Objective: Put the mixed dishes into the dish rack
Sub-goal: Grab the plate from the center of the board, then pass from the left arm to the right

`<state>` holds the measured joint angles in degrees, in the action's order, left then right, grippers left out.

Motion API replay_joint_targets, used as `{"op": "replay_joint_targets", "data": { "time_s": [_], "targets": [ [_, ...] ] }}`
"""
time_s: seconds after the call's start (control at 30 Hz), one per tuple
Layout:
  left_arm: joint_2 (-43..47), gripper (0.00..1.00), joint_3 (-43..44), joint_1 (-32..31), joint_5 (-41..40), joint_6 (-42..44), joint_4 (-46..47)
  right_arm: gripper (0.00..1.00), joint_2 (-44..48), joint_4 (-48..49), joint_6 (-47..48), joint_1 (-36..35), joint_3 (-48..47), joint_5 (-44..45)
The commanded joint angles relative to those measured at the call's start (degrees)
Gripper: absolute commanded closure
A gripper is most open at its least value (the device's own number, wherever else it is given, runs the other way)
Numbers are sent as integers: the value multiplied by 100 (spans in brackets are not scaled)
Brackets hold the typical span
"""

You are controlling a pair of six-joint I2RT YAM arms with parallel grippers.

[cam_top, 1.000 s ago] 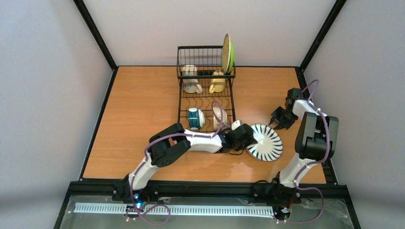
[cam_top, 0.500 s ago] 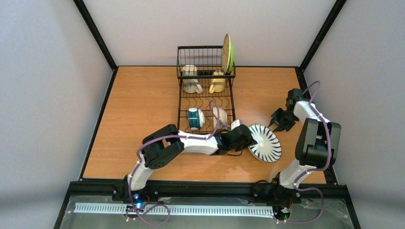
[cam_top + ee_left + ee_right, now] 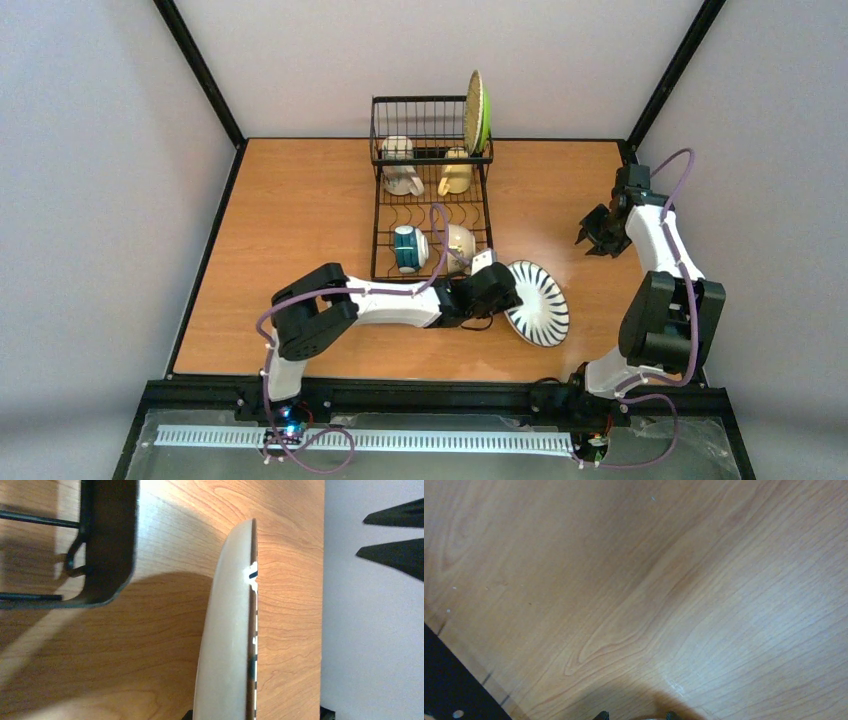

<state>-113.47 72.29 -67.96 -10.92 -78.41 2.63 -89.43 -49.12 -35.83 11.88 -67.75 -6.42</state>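
Top external view shows the left gripper (image 3: 508,296) closed on the rim of the round white plate with dark radial stripes (image 3: 538,303), tilted just beside the black wire dish rack (image 3: 430,190). Left wrist view cuts the plate (image 3: 227,645) to a smooth matte edge over grainy wooden table (image 3: 165,650). Right gripper (image 3: 602,232) hangs open, holding nothing.

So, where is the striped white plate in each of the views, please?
Top view: the white plate is at centre right, tilted, just right of the rack, its edge in the left gripper.
Left wrist view: the plate is seen edge-on, running up from the bottom centre.
Right wrist view: not in it, only bare table.
Shared landmark: the rack's near corner, beside the plate.
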Motion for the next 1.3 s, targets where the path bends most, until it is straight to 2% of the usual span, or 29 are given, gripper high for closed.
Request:
{"op": "replay_joint_targets", "data": {
  "time_s": [0.0, 0.27, 0.5, 0.67, 0.97, 1.27],
  "targets": [
    [640, 100, -20, -118, -353, 418, -132, 34, 213, -136, -54, -19, -276, 91],
    [1447, 100, -253, -205, -674, 650, -228, 33, 477, -298, 4, -19, -719, 92],
    [2073, 100, -255, -314, -847, 868, -419, 33, 803, -121, 4, -19, -459, -162],
    [2916, 100, -353, -314, -1248, 1046, -731, 32, 1054, 121, 137, -59, -381, -594],
    [4801, 100, -1094, -314, -2232, 851, -1061, 30, 1292, 700, 138, -254, -858, -1936],
    [6119, 100, -1937, -245, -3028, 387, -1013, 26, 1557, 1711, -247, -832, -1191, -3410]
  ]
}}
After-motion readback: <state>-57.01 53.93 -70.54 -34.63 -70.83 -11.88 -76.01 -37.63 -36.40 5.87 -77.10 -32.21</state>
